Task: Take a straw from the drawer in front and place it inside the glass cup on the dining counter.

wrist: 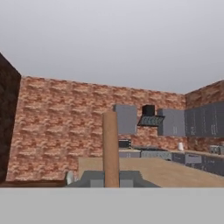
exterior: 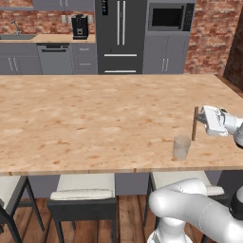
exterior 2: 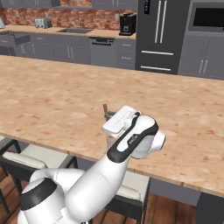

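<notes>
My gripper (exterior: 199, 118) is shut on the straw (exterior: 194, 124), a thin brownish-orange stick held upright over the dining counter (exterior: 95, 123). The straw's lower end hangs close to the rim of the glass cup (exterior: 181, 147), just to its right; whether it is over the opening I cannot tell. The clear cup stands near the counter's front edge. In the hand view the straw (wrist: 110, 148) rises straight up between the fingertips of the gripper (wrist: 110, 181). In the right base view the white hand covers the cup, and the straw's top (exterior 2: 105, 108) pokes out beside the gripper (exterior 2: 108, 115).
White-cushioned stools (exterior: 83, 190) are tucked under the counter's front edge. Across the room are grey cabinets, a fridge (exterior: 119, 35), a coffee machine (exterior: 79, 27) and brick walls. What looks like a pulled-out dark grey drawer (exterior 2: 18, 39) shows at the far left cabinets.
</notes>
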